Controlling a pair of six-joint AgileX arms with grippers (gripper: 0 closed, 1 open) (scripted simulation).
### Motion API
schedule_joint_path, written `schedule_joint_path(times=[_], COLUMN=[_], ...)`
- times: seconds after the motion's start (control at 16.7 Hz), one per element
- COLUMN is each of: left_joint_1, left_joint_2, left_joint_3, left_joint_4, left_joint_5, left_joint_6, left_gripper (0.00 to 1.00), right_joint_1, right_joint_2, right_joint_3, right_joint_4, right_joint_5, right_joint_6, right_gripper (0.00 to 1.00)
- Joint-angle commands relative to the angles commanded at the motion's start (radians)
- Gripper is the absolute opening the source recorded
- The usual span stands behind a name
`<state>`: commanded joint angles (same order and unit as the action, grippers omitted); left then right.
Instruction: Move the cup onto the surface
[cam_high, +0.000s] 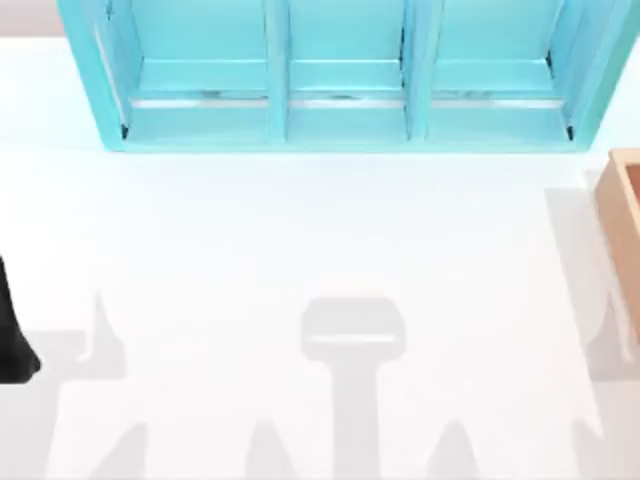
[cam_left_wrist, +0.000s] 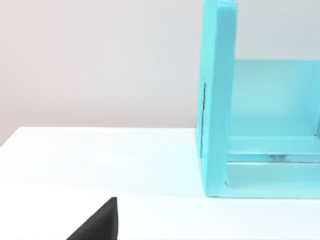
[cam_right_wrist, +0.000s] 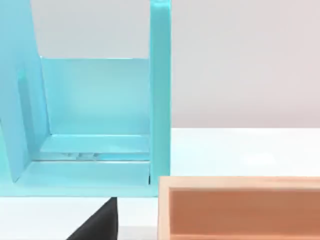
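The white tabletop (cam_high: 300, 250) lies broad and bare in front of the teal three-bay shelf unit (cam_high: 340, 75), which stands along the far edge. A tan wooden box (cam_high: 622, 230) sits at the right edge, just beside the shelf's right end. The left arm (cam_high: 12, 335) rests at the left edge. No blue tumbler can be made out.

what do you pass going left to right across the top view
left arm at the left edge → teal shelf unit along the back → tan wooden box at the right edge, all on the white tabletop
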<state>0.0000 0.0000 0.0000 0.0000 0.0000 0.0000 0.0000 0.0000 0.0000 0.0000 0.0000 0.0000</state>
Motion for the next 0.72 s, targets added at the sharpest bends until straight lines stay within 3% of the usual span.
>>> schedule_joint_path(times=[0.3,0.72], left_joint_1=[0.000,0.000], left_joint_2=[0.000,0.000], left_joint_3=[0.000,0.000], left_joint_4=[0.000,0.000], left_joint_5=[0.000,0.000], left_joint_6=[0.000,0.000], left_gripper=[1.00,1.00], right_joint_1=[-0.026,-0.181], right_joint_2=[0.066,0.565], right_joint_3=[0.064,0.488], right_joint_4=[-0.064,-0.479], right_joint_5=[0.001,0.002], right_joint_6=[-0.026,-0.179], right_gripper=[1.00,1.00])
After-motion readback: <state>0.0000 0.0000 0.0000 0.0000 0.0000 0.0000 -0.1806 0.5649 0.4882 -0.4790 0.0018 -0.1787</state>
